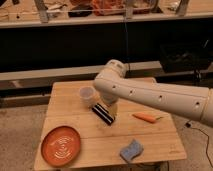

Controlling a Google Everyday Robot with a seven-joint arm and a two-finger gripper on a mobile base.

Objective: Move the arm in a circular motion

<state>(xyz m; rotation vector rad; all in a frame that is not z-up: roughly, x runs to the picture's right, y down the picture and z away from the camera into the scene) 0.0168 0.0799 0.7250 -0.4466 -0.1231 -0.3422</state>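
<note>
Wooden square table point(150, 137) sits under my view, and over it reaches the large glossy white arm of thick tube segments point(155, 95), coming in from the right with its bulbous joint above the table's middle. I judge it stiff and heavy, so it should carry momentum round a circle; nothing here needs grasping. Its tan-tipped gripper point(113, 107) hangs well above the table, in my view beside a black striped block point(103, 114) and near a small translucent cup point(87, 95). Whether it is apart or together I cannot tell.

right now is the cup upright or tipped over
Upright: the cup stands rim up on the table. The claw hangs much higher than it and the black bar.
</note>
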